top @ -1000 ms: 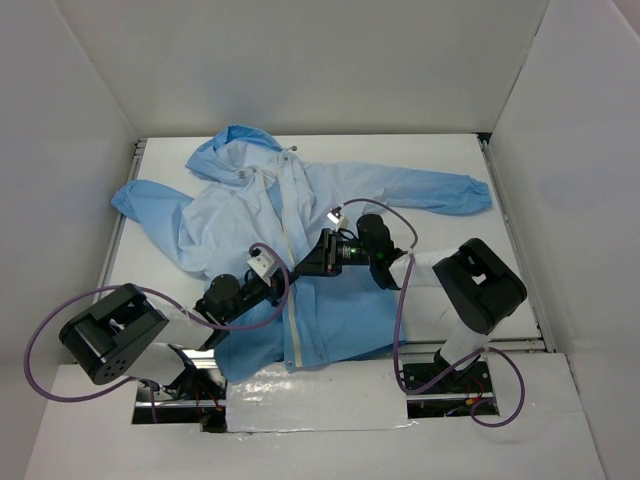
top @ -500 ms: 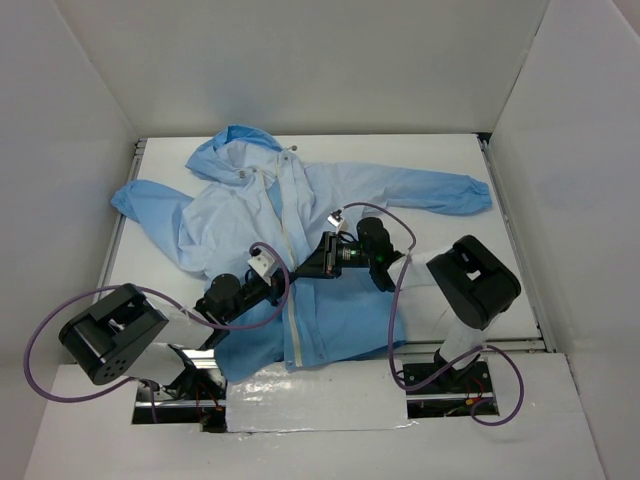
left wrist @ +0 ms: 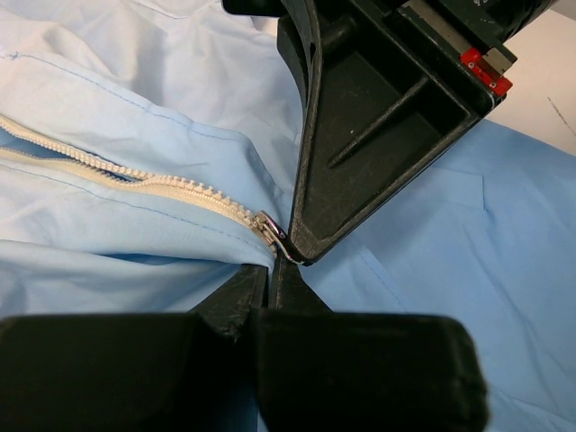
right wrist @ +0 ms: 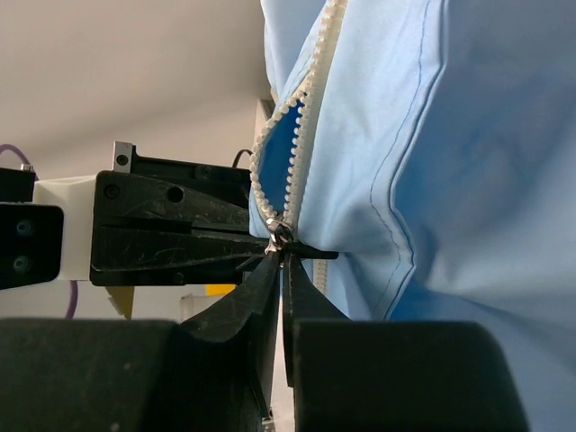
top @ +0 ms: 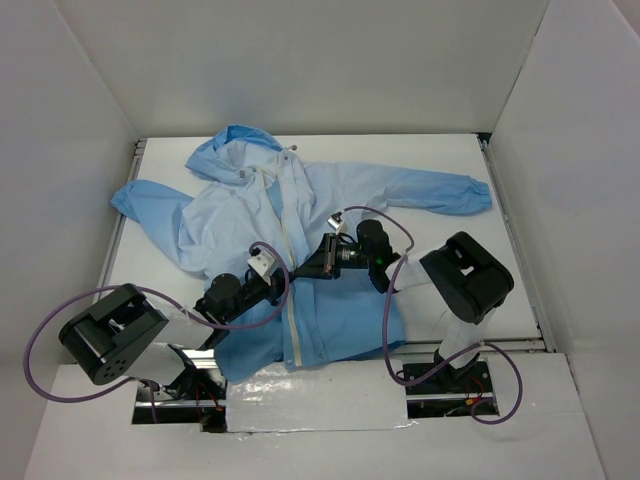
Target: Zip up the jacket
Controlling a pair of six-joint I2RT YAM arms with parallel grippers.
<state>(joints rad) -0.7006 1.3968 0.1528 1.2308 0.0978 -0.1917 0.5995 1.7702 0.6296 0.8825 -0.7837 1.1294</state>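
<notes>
- Two tools meet at the slider (left wrist: 268,227) of the white zipper (left wrist: 144,175), low on the front of the jacket (top: 340,190).
- The jacket lies spread front-up on the worktop (top: 150,262). Its hood (top: 240,145) is well beyond the slider, and its hem is on the slider's near side, toward the arm bases.
- The left tool (left wrist: 267,286) is pressed together, pinching the jacket's zipper edge just beside the slider.
- The right tool (right wrist: 281,259) reaches in from the slider's right, with its fingertips drawn together on the slider itself.
- Right at the slider, on one side, the two rows of teeth stand parted, with darker blue showing between them.
</notes>
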